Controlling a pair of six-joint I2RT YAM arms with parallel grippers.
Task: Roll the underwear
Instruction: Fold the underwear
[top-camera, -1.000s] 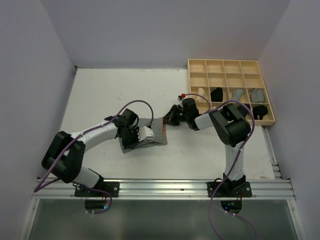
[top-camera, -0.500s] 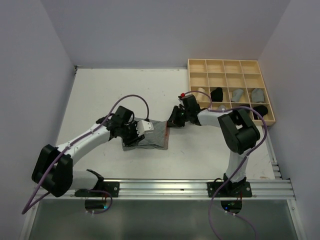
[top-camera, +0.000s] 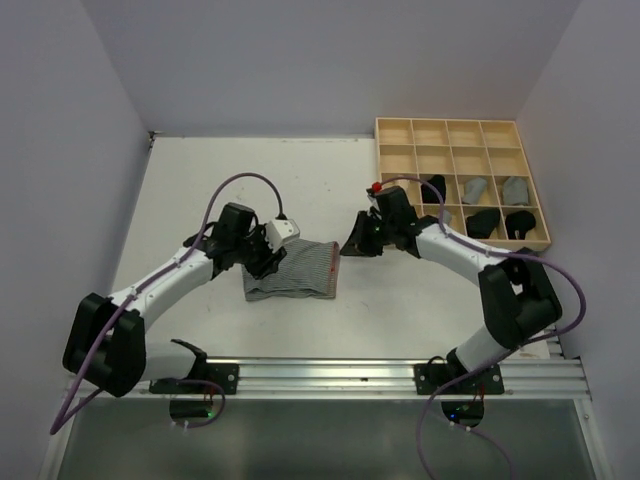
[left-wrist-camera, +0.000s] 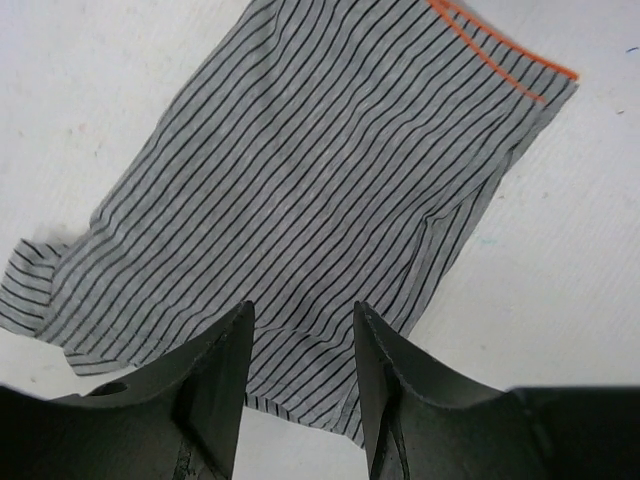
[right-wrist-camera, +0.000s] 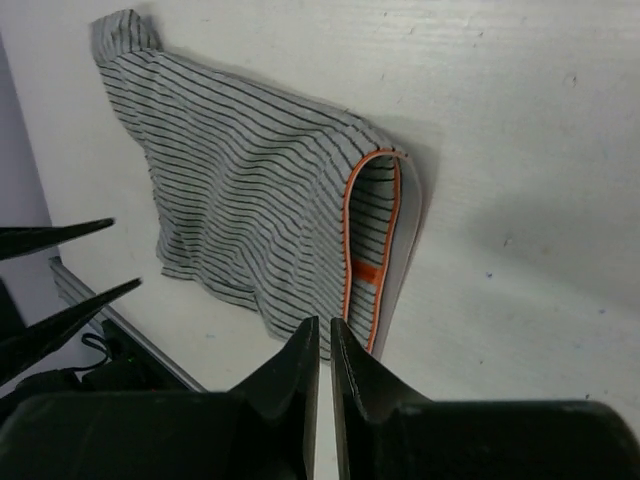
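A grey striped underwear (top-camera: 297, 270) with an orange waistband lies spread on the table, partly folded. In the left wrist view the underwear (left-wrist-camera: 300, 170) fills the upper frame, its orange trim at the top right. My left gripper (top-camera: 263, 262) hovers over its left edge, and this left gripper (left-wrist-camera: 303, 325) is open and holds nothing. My right gripper (top-camera: 351, 245) sits just right of the waistband. The right gripper (right-wrist-camera: 325, 328) has its jaws only a narrow slit apart, empty, above the table.
A pale wooden grid tray (top-camera: 450, 122) stands at the back right. Its cells hold several rolled garments, such as a black one (top-camera: 433, 187) and a grey one (top-camera: 516, 187). An aluminium rail (top-camera: 330, 375) runs along the near edge.
The left gripper opened, let go of the cloth and rose. The right gripper parted slightly and pulled away to the right. The underwear now lies flatter.
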